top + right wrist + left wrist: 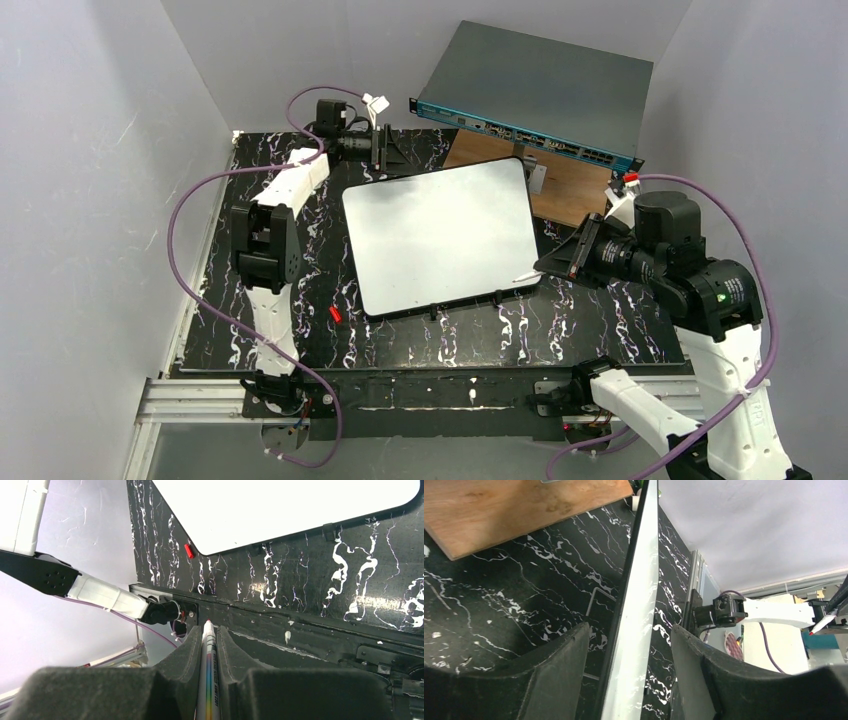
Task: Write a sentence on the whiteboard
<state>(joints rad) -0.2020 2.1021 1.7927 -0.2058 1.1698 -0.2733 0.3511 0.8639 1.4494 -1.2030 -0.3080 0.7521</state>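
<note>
While R gripper (206, 630) clamps white rainbow-striped marker pen (206, 680), L gripper (629, 629), part-open, straddles glossy white rectangular whiteboard (644, 580) w/o contact.

Robotics lab cell; plain pale walls (90, 150) on three sides; black marbled desk (600, 320); left arm (268, 245) and right arm (700, 285), purple-cabled, mounted beside an aluminium rail (190, 398); rack-mount network switch (540, 90) at the back.

Whiteboard (440, 235): smooth, glossy white face. Table (600, 320): black with white marble veining, slight sheen. Wooden panel (524, 505): bare brown grain, matt. Box (545, 80): matt grey metal lid. Marker (208, 680): smooth white plastic barrel.
</note>
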